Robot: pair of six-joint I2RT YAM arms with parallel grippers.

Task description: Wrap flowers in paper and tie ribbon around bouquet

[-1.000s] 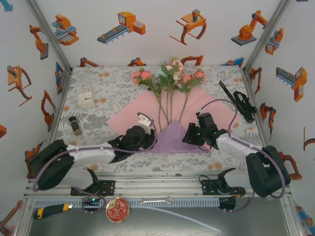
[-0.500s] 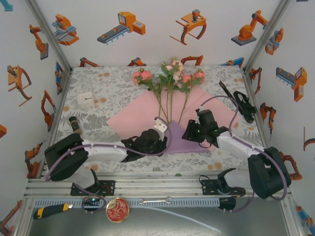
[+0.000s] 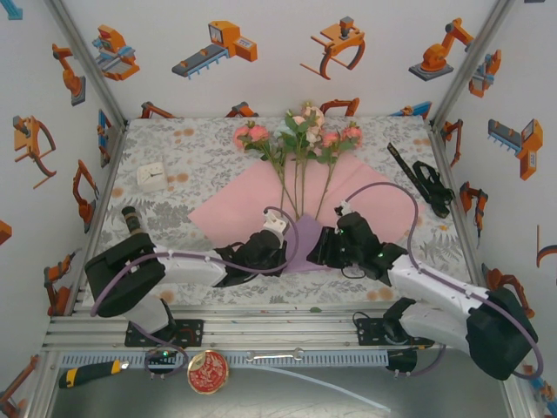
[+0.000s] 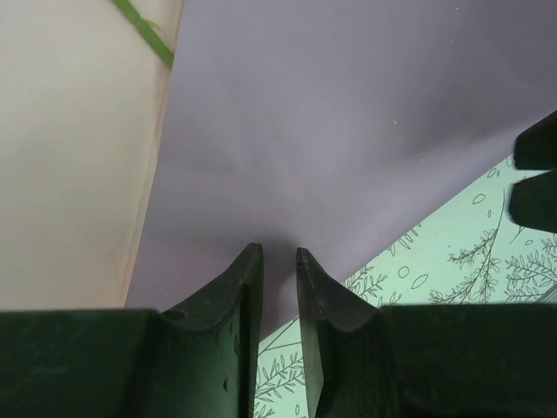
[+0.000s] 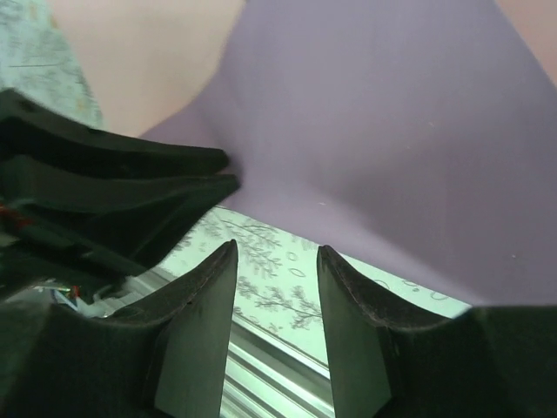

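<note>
Top external: the paper point(image 3: 235, 205) is spread pink face up on the table point(image 3: 200, 148), with both grippers set at its near corner.
Left gripper point(image 3: 280, 252): it is lowered onto the left side of the lilac flap point(image 3: 302, 239).
Left wrist: a narrow gap is left between the jaws of the left gripper point(image 4: 278, 257), so it is not clamped shut. The flap point(image 4: 348, 131) lies spread just ahead of the tips, and its near edge runs into the gap. No pinch on the sheet is made out. A green stem point(image 4: 144, 30) is seen at the far left, on the pink face.
Paper: its near corner is folded over, so lilac is shown there. The fold sits between the two grippers.
Flowers point(image 3: 300, 135): the blooms are laid past the far edge of the paper. The stems are run down its middle toward the flap, apart from both grippers.
Right gripper point(image 3: 320, 251): it is placed at the right side of the flap, facing the left gripper.
Right wrist: the jaws of the right gripper point(image 5: 277, 252) are held apart and nothing is grasped. Tablecloth is seen between them. The flap point(image 5: 374, 113) lies just beyond the tips, and the left gripper point(image 5: 228, 171) is close at the left.
</note>
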